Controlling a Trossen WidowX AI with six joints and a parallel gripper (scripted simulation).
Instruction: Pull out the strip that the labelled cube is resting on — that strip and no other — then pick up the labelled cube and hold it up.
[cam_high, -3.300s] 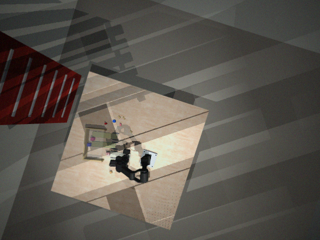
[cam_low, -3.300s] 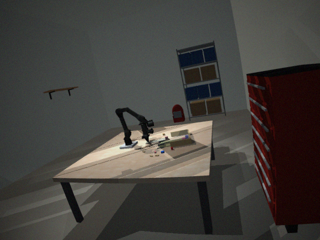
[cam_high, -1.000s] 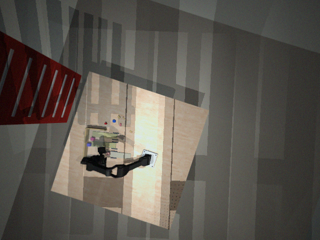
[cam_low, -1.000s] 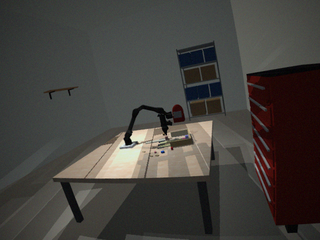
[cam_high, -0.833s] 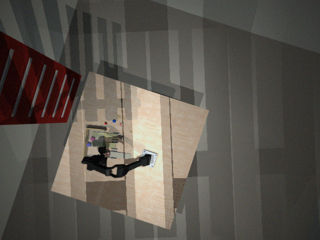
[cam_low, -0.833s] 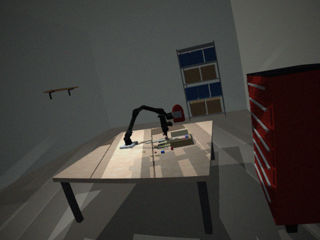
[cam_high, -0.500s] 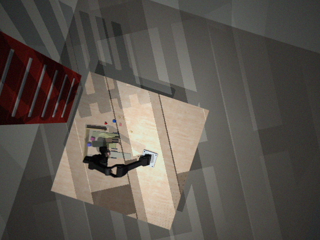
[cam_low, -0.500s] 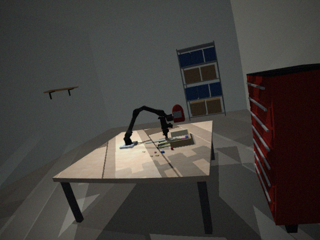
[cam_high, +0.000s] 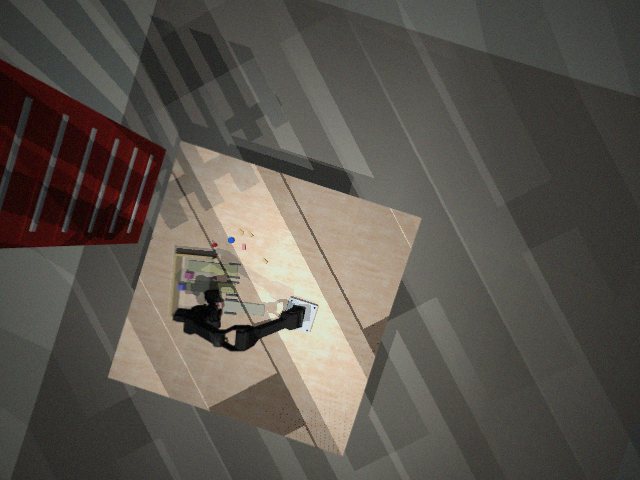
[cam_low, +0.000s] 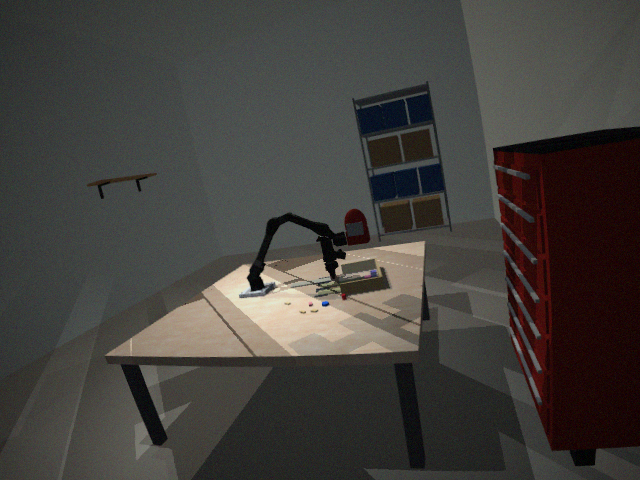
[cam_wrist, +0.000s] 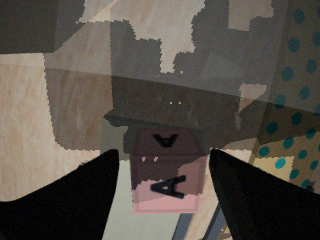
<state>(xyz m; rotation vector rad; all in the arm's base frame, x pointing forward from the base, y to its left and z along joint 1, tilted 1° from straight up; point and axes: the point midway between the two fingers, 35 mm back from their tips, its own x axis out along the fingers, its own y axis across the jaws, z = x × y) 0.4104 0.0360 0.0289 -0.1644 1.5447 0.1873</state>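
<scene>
The labelled cube (cam_wrist: 167, 187), pink with a black letter A on its top and side, is between the two fingers in the wrist view. A pale grey-green strip (cam_high: 250, 308) (cam_wrist: 121, 222) shows beneath and beside it, running from the box towards the arm's base. My gripper (cam_low: 333, 277) (cam_wrist: 164, 158) points down, its fingers partly open, one on each side of the cube with a gap at each side. In the top view the arm partly hides the cube. Whether the cube's underside touches the strip is hidden.
An open box (cam_high: 175, 284) (cam_low: 364, 286) holds a magenta cube (cam_high: 189, 274) and a violet-blue cube (cam_high: 181, 286). A dotted strip (cam_wrist: 311, 90) is to the right in the wrist view. Dark rails (cam_wrist: 183, 227) flank the strips. A blue disc (cam_high: 231, 239) and small loose pieces lie outside the box.
</scene>
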